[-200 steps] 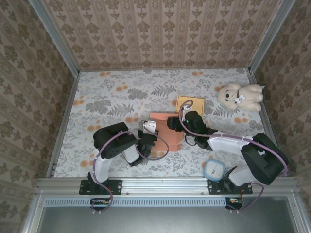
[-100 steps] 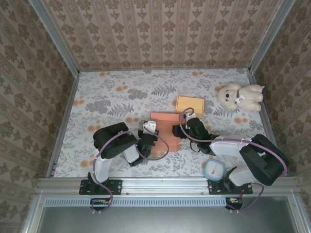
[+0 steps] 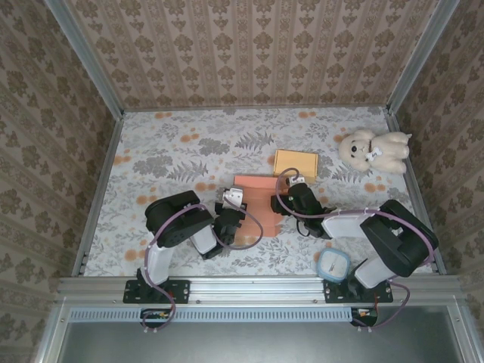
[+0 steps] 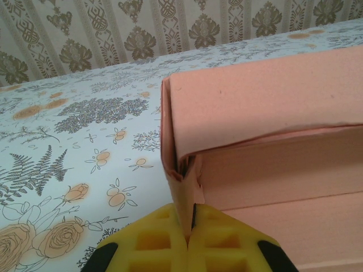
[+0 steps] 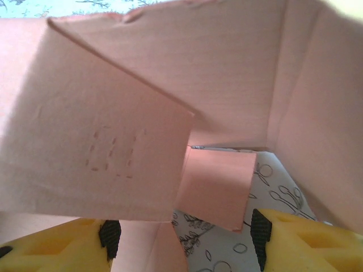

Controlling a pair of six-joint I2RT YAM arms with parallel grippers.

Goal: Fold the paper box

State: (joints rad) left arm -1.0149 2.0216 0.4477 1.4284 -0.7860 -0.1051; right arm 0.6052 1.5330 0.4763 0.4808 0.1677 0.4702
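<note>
Between left jaws, edge of paper box [image 4: 272, 113]

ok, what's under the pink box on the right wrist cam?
Under the raised paper box panels: floral tablecloth and a small flap hanging down. The large left flap covers whatever lies beneath it.

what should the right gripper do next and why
Probably close the right gripper on the small flap hanging between its open jaws: the left gripper is shut on the paper box corner, steadying it, so the flap could be folded in.
</note>
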